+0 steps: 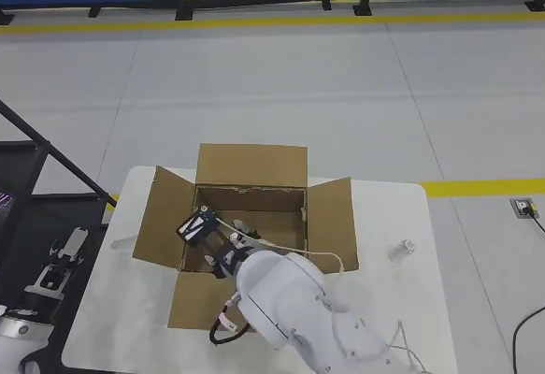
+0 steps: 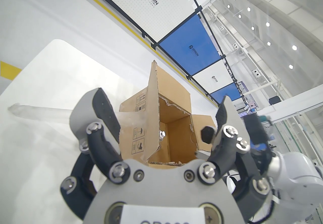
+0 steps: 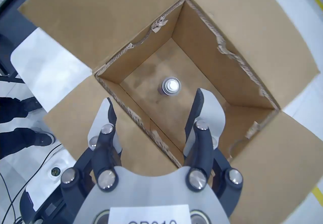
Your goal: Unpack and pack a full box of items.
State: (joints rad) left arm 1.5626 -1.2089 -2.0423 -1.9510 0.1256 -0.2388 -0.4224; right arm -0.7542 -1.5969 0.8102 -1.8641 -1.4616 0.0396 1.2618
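On the white table (image 1: 394, 290) the cardboard box (image 1: 253, 168) stands with all four flaps folded out, so you can reach straight in. Your right gripper (image 3: 154, 96) hangs over the opening, wide and empty, above what looks like a small capped bottle (image 3: 171, 86) upright on the box floor. Your left gripper (image 2: 163, 95) sits wide open beside the box, out of the way.

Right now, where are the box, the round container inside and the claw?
box (image 1: 251, 165): top view, far flap.
round container (image 3: 171, 86): right wrist view, its cap.
right gripper (image 3: 154, 94): right wrist view, between fingertips.
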